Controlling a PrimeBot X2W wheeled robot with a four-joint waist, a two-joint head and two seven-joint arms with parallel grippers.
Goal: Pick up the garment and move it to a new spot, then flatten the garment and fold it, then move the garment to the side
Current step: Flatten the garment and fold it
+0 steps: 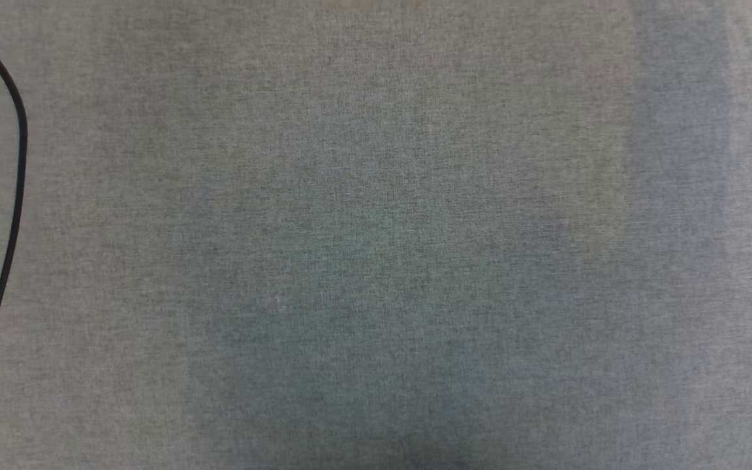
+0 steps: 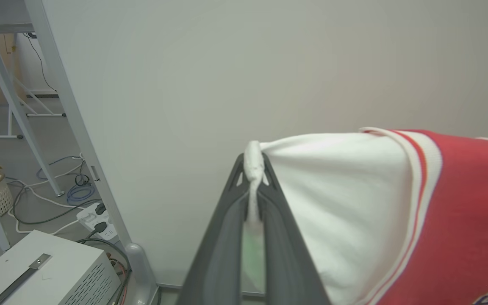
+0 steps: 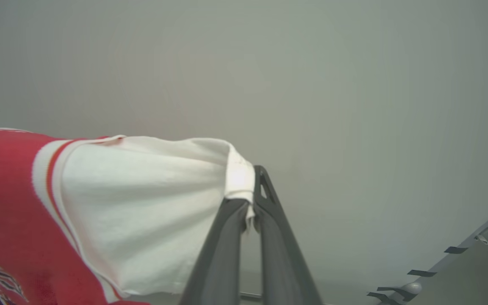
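The garment [image 2: 460,220] is red with white sleeves and red-striped white trim, and it hangs in the air between my two grippers. In the left wrist view my left gripper [image 2: 252,169] is shut on a bunched white edge of it, and the cloth stretches off to the right. In the right wrist view my right gripper [image 3: 248,186] is shut on the other white sleeve of the garment [image 3: 11,203], which runs off to the left. A dark print shows at the lower corner of the red cloth.
The head view looks down on a grey cloth-covered table [image 1: 376,235] with a black cable [image 1: 14,196] along its left edge. A pale wall stands ahead of both wrists. Left of it are a metal frame leg [image 2: 74,118], a white box [image 2: 45,275] and floor cables [image 2: 70,195].
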